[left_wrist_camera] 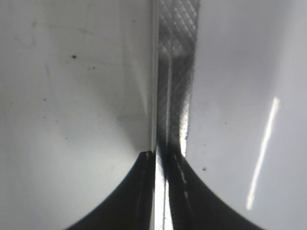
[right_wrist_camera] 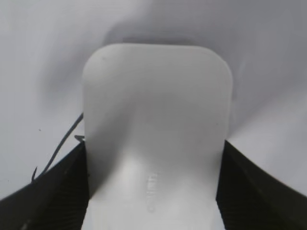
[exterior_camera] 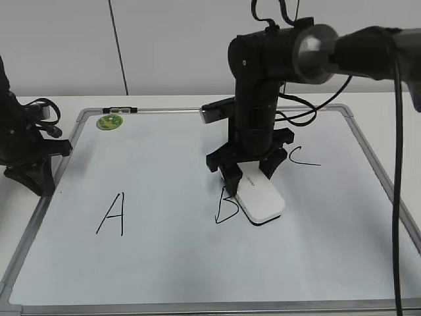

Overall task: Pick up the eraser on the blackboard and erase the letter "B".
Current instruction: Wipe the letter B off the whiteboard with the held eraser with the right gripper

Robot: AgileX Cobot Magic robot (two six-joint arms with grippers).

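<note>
The blackboard (exterior_camera: 164, 263) lies flat on the table, pale surface in a grey frame. The letter "B" (exterior_camera: 223, 209) is at its middle, its right side covered by the white eraser (exterior_camera: 261, 197). My right gripper (exterior_camera: 248, 176) is shut on the eraser and holds it down on the board. In the right wrist view the eraser (right_wrist_camera: 156, 134) fills the space between the two black fingers, and strokes of the B (right_wrist_camera: 57, 148) show at its left. My left gripper (left_wrist_camera: 158, 155) is shut over the board's left frame edge (left_wrist_camera: 175, 72).
A black "A" (exterior_camera: 112, 214) is on the board's left part and a smaller "C" (exterior_camera: 299, 157) to the right of the gripper. A round green magnet (exterior_camera: 110, 121) sits at the board's top left corner. The left arm (exterior_camera: 26, 148) rests by the left frame.
</note>
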